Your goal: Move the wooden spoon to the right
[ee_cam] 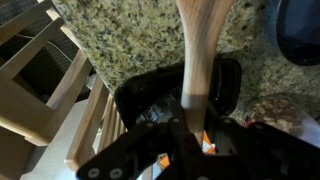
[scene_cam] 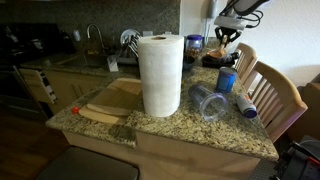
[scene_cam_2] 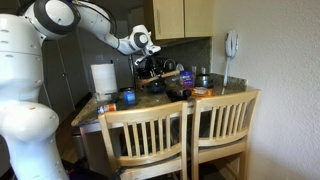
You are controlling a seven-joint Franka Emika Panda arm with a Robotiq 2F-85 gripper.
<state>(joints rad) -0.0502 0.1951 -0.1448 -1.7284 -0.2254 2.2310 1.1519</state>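
Where the wrist view looked down along the tool, the wooden spoon (ee_cam: 198, 55) was clamped by its handle in the gripper (ee_cam: 196, 122), jaws drawn narrow onto the wood. The bowl end pointed away from the camera and widened toward the top of that view.

Position: the spoon appeared to hang clear above the speckled granite table (ee_cam: 130, 40), close to the edge where the chairs (ee_cam: 40, 100) stood. In an exterior view the gripper (scene_cam: 228, 38) sat high over the far corner on that chair side. The spoon itself was small but visible there.

Look: light tan, smooth, with a slim handle flaring evenly into the bowl. The bowl's outline was blurred and cut off by the frame.

Handling, as judged:
- Light and stiff. It should not bend or sag under the grip.
- Smooth wood on a narrow shaft might pivot or slide if held loosely.
- Not fragile. A short drop would likely do it no harm.
- Hold was on the handle, though how far from the bowl could not be told. It looked adequate for a sideways carry.

Also on the table, well apart toward the near side: a paper towel roll (scene_cam: 160, 75), a clear cup (scene_cam: 207, 101) lying on its side, and a flat pale utensil (scene_cam: 100, 113) by the opposite edge.
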